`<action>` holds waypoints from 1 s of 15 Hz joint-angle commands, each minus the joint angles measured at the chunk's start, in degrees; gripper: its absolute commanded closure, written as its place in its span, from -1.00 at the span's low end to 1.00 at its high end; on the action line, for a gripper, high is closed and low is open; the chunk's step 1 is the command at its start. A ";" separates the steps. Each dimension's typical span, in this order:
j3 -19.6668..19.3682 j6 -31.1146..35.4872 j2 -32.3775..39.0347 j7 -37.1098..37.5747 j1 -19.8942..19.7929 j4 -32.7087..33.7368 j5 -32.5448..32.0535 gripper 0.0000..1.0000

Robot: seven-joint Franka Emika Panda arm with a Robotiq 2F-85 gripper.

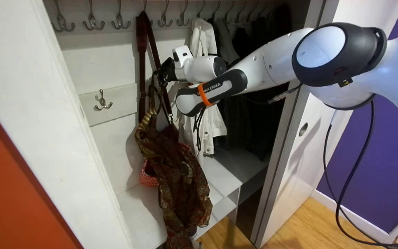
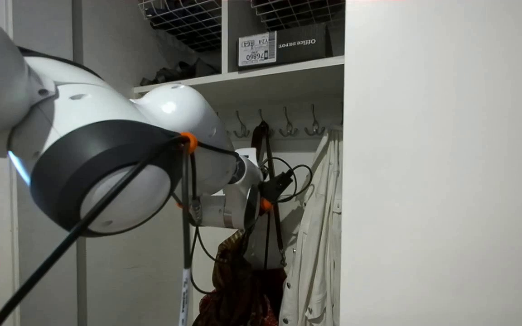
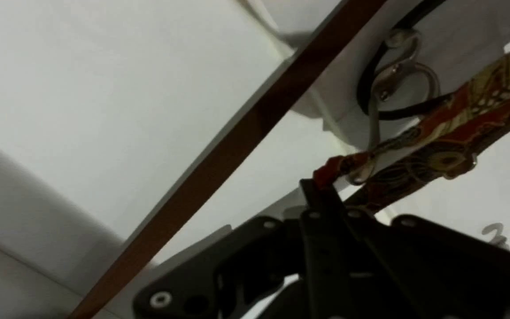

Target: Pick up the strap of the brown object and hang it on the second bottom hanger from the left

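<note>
Our gripper [image 3: 318, 188] pinches the brown cloth [image 1: 181, 186] by its red end [image 3: 327, 171]. Whether the nearby hook [image 3: 388, 82] catches it, we cannot tell.

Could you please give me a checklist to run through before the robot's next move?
1. Gripper shut on the patterned brown fabric: ok, an end appears pinched.
2. Fabric seated on the hook: cannot tell; they overlap in the wrist view.
3. Hook free of other straps: not ok, a dark strap appears looped around it.
4. Fingertips clear of the long reddish-brown strap: ok, the wrist view shows a gap.
5. Hook second from left, bottom row: cannot tell; in an exterior view, one lower hook shows left of the gripper.
</note>
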 commanded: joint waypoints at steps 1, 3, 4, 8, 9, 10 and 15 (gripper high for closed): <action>5.66 -3.16 -0.11 0.23 -4.29 -3.04 -5.47 0.99; 5.48 -3.30 0.91 -0.34 -3.61 -1.20 -4.48 0.99; 5.41 -2.76 1.57 -0.68 -3.25 -0.20 -4.23 0.99; 4.73 -1.48 4.65 -1.33 -0.86 4.25 -3.22 0.99; 4.91 -1.36 5.50 -1.39 -0.37 5.31 -3.16 0.99; 5.09 -1.25 6.22 -1.42 0.02 6.15 -3.21 0.99; 5.38 0.52 9.77 -1.77 2.76 12.46 -2.68 0.99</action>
